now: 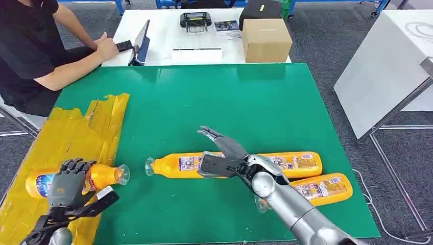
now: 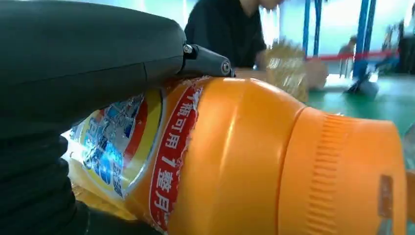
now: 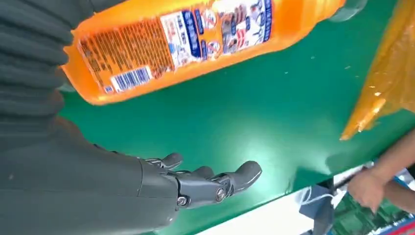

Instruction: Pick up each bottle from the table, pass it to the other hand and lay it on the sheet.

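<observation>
An orange bottle [image 1: 104, 176] is held above the yellow sheet [image 1: 76, 132] at the table's left front, its clear cap pointing right. My left hand [image 1: 66, 186] wraps around its labelled body; in the left wrist view a finger [image 2: 73, 63] lies over the bottle [image 2: 254, 156]. A second orange bottle [image 1: 173, 165] lies on the green table in the middle. My right hand [image 1: 224, 153] hovers over it with fingers spread and nothing in them. In the right wrist view the fingers [image 3: 235, 178] are apart from that bottle [image 3: 195, 39]. A third bottle [image 1: 329, 188] lies behind my right forearm.
The green table [image 1: 230, 97] has open room at the back. Beyond it, a white table holds a cardboard box [image 1: 265, 40] and a tablet [image 1: 142, 38]. A person [image 1: 30, 51] sits at the back left. Another white table [image 1: 388, 66] stands at right.
</observation>
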`<state>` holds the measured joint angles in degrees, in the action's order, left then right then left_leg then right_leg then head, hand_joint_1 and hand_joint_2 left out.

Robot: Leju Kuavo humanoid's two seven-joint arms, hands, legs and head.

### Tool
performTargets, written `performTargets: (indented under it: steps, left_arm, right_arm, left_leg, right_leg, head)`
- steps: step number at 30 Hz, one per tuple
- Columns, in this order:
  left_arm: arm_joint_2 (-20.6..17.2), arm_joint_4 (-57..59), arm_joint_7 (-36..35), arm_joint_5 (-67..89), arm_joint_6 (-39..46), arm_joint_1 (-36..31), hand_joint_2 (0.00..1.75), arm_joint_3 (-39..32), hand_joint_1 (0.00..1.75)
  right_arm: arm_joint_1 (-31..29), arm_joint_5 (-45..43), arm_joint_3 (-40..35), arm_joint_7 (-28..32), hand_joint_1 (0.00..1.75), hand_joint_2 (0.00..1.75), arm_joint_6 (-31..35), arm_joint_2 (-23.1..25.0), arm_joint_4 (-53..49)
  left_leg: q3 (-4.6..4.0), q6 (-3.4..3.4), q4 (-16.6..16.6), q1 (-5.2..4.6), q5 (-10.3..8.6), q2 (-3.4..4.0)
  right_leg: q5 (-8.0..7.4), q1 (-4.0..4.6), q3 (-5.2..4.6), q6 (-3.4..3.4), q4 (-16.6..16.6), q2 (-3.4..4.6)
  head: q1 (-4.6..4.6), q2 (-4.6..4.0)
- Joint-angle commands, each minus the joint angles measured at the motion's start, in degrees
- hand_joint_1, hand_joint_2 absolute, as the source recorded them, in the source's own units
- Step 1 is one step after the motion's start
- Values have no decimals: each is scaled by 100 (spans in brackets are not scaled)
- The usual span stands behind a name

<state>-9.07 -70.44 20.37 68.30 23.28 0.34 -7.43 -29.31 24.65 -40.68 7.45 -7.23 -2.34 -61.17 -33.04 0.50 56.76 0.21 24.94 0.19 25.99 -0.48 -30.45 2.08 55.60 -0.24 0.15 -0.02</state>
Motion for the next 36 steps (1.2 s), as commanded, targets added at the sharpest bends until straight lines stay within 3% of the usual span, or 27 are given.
performTargets:
  steps: [1,9,10,11,16,25,30,33,36]
  left_arm:
    - [-320,1036,-295,258,21,-346,175,394,175]
    - [-710,1609,55,-139,-665,-544,175,580,175]
    - [-836,1706,150,-268,-961,-582,175,649,93]
    - [-997,1734,263,-374,-1119,-567,0,687,0]
    - [-1584,1774,901,-1334,-2204,-449,0,771,0]
    - [-1823,1340,1275,-2231,-2855,-13,0,594,0]
    - [-1741,1261,1339,-2349,-2889,138,0,464,0]
    - [-1457,956,1528,-2705,-3137,400,0,89,0]
    - [-1380,916,1541,-2721,-3156,438,0,54,0]
  right_arm:
    - [-587,-39,-565,-31,0,175,-1,35,982]
    - [-1126,-67,-931,-52,0,175,-73,547,1898]
    - [-1184,-72,-983,-49,0,175,-95,604,2011]
    - [-1232,-78,-1030,-45,0,175,-127,664,2092]
    - [-1366,-68,-1321,-28,0,175,-250,929,2538]
    - [-1613,-119,-1814,-98,0,175,-680,1058,2822]
    - [-1701,170,-2348,-431,0,175,-586,1040,2946]
    - [-1799,720,-2864,-901,0,175,-490,1097,3285]
    - [-1776,762,-2890,-931,0,175,-467,1079,3342]
  left_leg:
    - [21,-1,-5,6,8,-2]
    - [21,-8,-7,1,1,9]
    - [28,-7,-6,-1,0,6]
    - [35,-10,-8,3,0,16]
    - [53,-24,-12,11,-10,26]
    - [70,-24,-15,7,-1,48]
    - [69,-27,-17,5,-4,47]
    - [74,-26,-22,9,-4,54]
    - [78,-24,-27,11,-3,62]
  right_leg:
    - [5,6,27,-4,-11,1]
    - [-5,1,19,-10,-3,19]
    - [-3,-1,25,-8,0,15]
    - [-7,3,29,-11,-2,25]
    - [-8,12,38,-18,9,34]
    - [-3,11,49,-12,17,55]
    - [-3,10,47,-12,17,51]
    - [-8,13,51,-13,9,59]
    - [-11,14,54,-11,1,67]
  head:
    - [2,0]
    - [0,0]
    - [-2,0]
    - [-2,0]
    - [-2,0]
    - [-2,0]
    - [0,0]
    - [-2,0]
    - [-2,0]
